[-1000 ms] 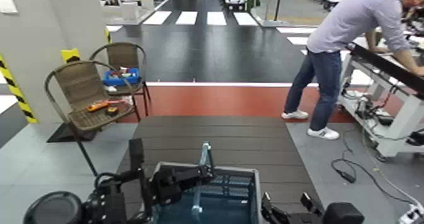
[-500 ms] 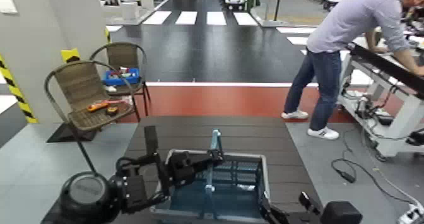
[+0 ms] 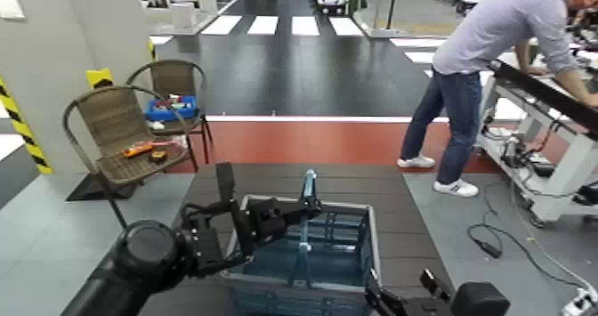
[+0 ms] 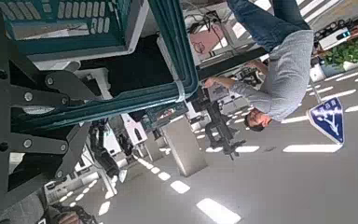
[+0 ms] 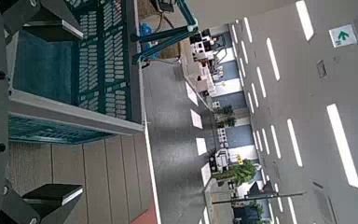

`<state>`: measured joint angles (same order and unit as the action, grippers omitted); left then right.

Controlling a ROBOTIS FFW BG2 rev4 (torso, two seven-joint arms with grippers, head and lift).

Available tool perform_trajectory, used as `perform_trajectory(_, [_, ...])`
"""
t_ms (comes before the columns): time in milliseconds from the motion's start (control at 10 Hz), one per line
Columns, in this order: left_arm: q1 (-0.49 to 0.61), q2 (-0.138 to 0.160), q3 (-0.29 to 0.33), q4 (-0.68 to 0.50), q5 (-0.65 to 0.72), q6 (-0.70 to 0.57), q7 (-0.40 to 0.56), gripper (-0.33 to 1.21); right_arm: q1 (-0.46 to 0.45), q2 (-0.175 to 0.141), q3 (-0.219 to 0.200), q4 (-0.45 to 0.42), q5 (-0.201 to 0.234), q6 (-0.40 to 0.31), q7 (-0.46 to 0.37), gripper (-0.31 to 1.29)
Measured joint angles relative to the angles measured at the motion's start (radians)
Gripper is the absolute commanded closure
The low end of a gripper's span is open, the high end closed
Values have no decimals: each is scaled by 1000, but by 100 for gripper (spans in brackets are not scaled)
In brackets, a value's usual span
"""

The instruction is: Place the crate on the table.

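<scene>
The dark slatted tabletop [image 3: 356, 182] carries the teal crate [image 3: 334, 257] near its front edge. A person [image 3: 485, 70] leans over a workbench [image 3: 552, 93] at far right. The left gripper [image 3: 294, 220] pinches the crate's handle. The right gripper [image 3: 396, 297] waits low beside the crate, fingers spread.

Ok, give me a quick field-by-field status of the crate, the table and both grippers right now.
Crate: teal slatted plastic crate with a grey rim and an upright handle, above the table's near half
Table: dark brown slatted plank table; far half bare
Contact: cannot tell if the crate rests on the table or is held just above it
Left gripper: left gripper shut on the crate's handle
Right gripper: right gripper low at the crate's near right corner, open, not gripping
Bystander: person bent over a white-framed workbench, far right
</scene>
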<state>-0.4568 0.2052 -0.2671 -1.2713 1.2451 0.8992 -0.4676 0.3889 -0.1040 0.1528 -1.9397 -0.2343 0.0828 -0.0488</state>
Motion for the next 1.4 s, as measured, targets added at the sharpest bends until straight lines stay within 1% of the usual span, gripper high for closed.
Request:
perform_trajectory(200, [-42,-7,-36,64,-3,-28,-5,114,-4,-3,4,1,-2,0,1,15])
perform_trajectory(600, [-113,-31,-88,189,-15,-83,-1,114,-8,-6,8,7,-9,-9,1,15])
perform_trajectory(1000, [-152,-41,-122,257,-18,-103,8,114,-13,-10,11,13,-13,-20,1,15])
perform_trajectory(1400, [-163,-46,-133,294,-18,-120,7,113,-15,-12,13,16,-14,-24,2,15])
